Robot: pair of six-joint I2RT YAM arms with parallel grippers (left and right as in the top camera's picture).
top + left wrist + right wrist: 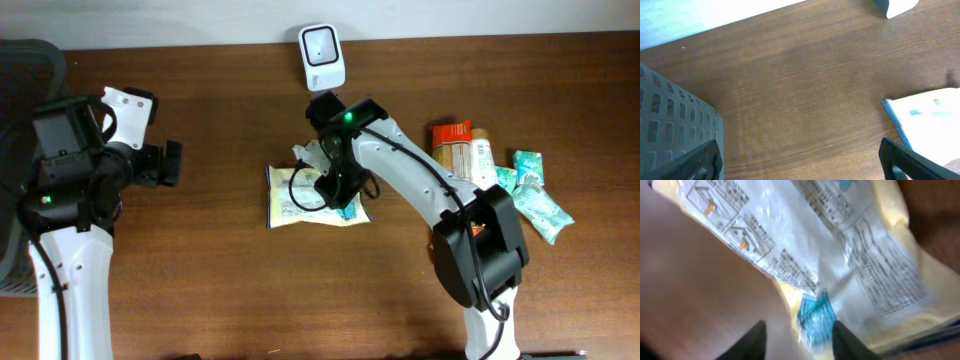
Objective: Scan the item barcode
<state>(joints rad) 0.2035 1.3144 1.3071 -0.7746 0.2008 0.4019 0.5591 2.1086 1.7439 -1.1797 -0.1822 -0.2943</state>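
Right tool (799, 330) is hovering part-open astride the blue corner (816, 316) of a thin, floppy, probably light packet (865, 270), gripping nothing; pinching an edge likely suits.

Overhead view was evenly lit and sharp, with soft shadows on the table (200, 280). Right wrist view was heavily motion-blurred, glare whitening the packet (840, 245). Left wrist view looked soft, its packet overexposed.

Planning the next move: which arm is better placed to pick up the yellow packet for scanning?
Right. The right gripper sits directly over the yellow packet, straddling its blue corner, close to the scanner. The left gripper, open, is well off to the side, bare table between.
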